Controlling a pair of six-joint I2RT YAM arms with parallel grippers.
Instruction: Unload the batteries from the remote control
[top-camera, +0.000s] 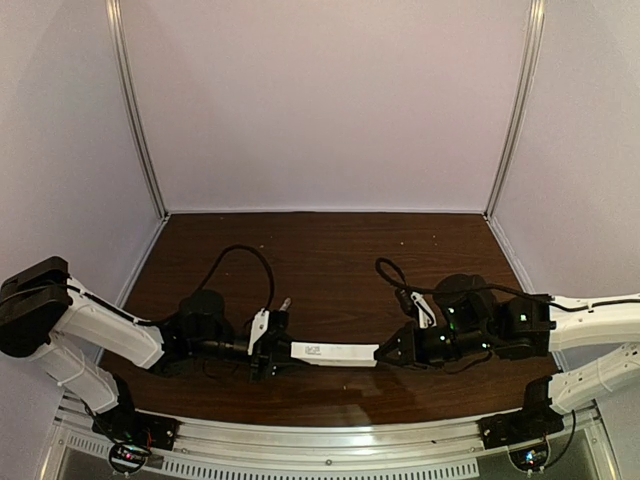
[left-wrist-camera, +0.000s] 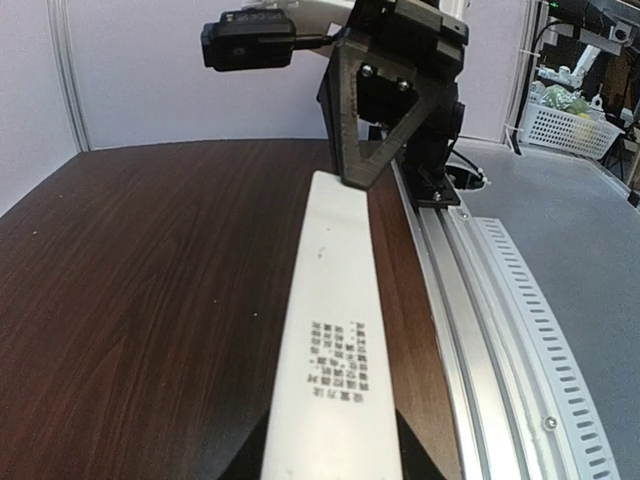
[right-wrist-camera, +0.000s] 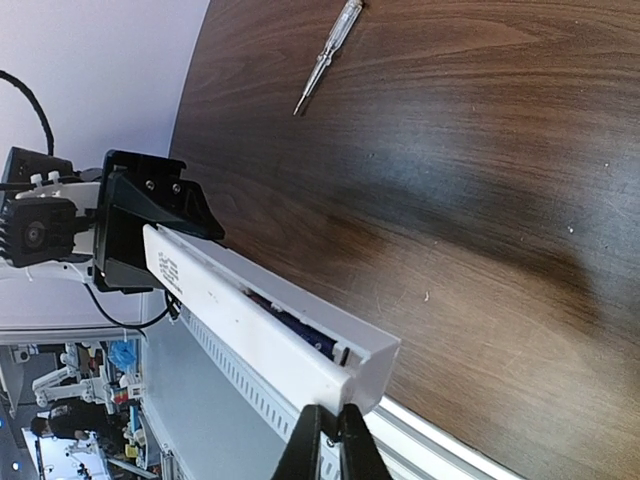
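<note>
The remote control (top-camera: 335, 353) is hanging just above the bench (top-camera: 330, 250) near its front edge. Its long axis is running left to right between the arms, one at each end. The left gripper (top-camera: 280, 350) is clamping the left end, partly closed around the white body. The right gripper (right-wrist-camera: 325, 425) is sitting at the right end with fingers drawn almost together; I cannot tell whether they are pinching a thin edge. Only the right wrist view is showing the open recess with the bluish batteries (right-wrist-camera: 298, 333) inside, while the other two views are showing just the printed white face.
</note>
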